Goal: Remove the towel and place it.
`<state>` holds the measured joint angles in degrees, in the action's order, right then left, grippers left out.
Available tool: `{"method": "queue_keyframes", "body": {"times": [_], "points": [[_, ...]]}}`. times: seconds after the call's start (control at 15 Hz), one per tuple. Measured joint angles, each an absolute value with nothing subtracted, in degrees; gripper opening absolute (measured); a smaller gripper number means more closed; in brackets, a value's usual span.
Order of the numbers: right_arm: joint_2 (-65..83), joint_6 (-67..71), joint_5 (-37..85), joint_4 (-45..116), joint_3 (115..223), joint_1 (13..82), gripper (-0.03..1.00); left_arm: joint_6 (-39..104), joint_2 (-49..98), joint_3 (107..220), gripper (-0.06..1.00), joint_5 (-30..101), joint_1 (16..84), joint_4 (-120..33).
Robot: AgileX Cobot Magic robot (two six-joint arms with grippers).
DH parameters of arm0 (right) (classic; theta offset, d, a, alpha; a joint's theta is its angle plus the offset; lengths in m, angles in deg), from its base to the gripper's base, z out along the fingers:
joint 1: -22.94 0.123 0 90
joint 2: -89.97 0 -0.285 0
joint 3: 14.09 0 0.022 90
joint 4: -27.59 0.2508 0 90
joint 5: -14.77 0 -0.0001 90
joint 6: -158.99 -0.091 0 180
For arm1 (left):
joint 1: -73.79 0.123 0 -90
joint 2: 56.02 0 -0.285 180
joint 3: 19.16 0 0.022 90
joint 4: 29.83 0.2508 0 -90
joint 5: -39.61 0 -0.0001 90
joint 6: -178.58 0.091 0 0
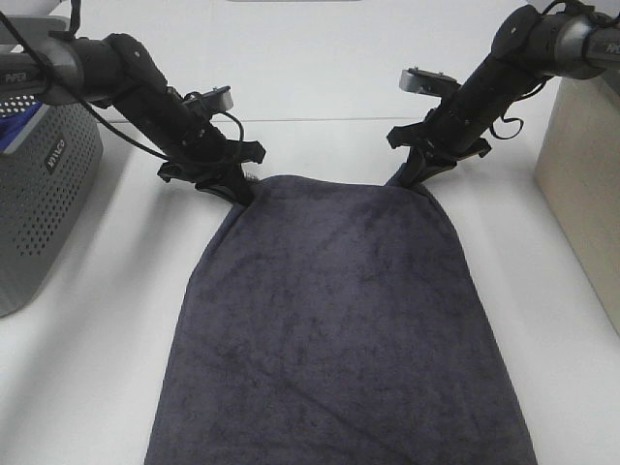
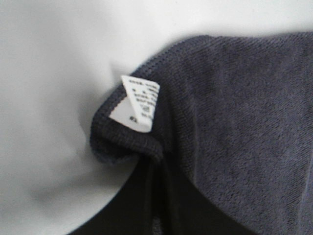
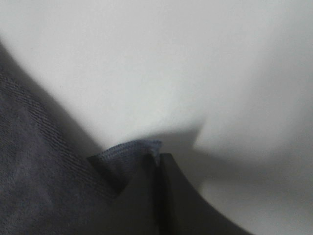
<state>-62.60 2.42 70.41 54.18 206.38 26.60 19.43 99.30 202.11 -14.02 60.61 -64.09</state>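
The dark charcoal towel [image 1: 339, 329] lies spread down the middle of the white table, wider toward the near edge and running out of the picture. My left gripper [image 1: 240, 192] is shut on its far left corner, and the left wrist view shows that corner of the towel [image 2: 234, 122] with its small pale tag [image 2: 138, 104] folded up above the closed fingers [image 2: 146, 196]. At the far right corner my right gripper [image 1: 407, 180] is shut on the cloth; the right wrist view shows the towel's hem [image 3: 128, 155] pinched between the dark fingers [image 3: 166, 196].
A grey perforated basket [image 1: 44, 194] stands at the left edge with something blue inside. A beige box [image 1: 581, 184] stands at the right edge. White table surface [image 1: 320, 87] stretches behind the grippers.
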Motion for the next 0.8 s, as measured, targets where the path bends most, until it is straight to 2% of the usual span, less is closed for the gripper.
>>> {"method": "queue_keyframes", "body": {"times": [0.2,0.8], "points": [[-61.86,1.16,68.97,53.55,206.49,26.55,0.01,19.32,99.64,204.98,0.0,-13.84,60.61,-60.71],[-59.16,-1.07,51.44,51.77,206.55,26.55,0.01,14.28,100.1,216.15,0.0,-9.32,60.61,-46.96]]}}
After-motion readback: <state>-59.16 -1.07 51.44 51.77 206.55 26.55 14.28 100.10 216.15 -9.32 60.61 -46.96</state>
